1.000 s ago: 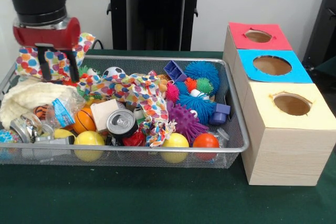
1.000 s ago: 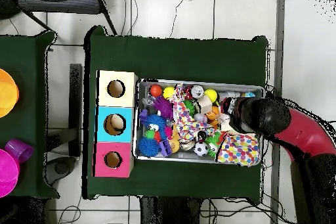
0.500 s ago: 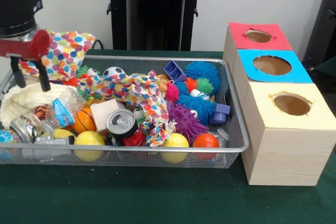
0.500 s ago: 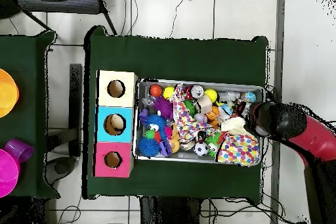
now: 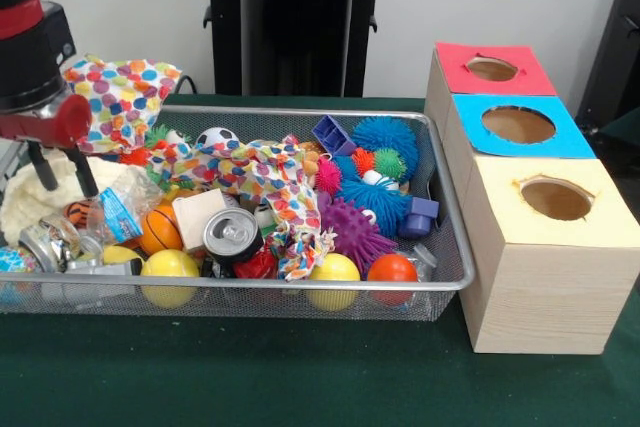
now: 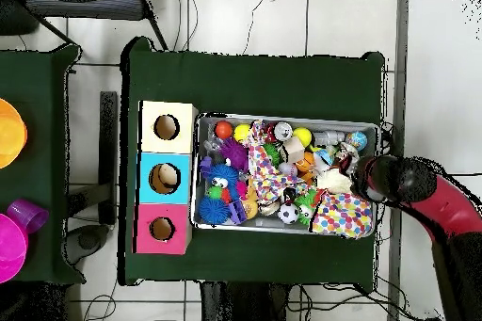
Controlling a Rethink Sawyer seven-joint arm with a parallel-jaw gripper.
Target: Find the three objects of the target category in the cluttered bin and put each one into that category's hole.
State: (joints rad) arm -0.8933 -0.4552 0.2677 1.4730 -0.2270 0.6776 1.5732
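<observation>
Bin of wire mesh lies on the green table, its long axis running across the front view, one short end beside three boxes: red, blue, yellow, one round hole each. Inside, clutter: yellow balls, cans. My gripper hangs over the opposite end, two fingers apart, empty.

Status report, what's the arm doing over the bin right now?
Gripper open, empty, hanging over the cream cloth at the wire bin end farthest from the boxes. Nothing picked. Polka-dot cloth drapes over the toys.
</observation>
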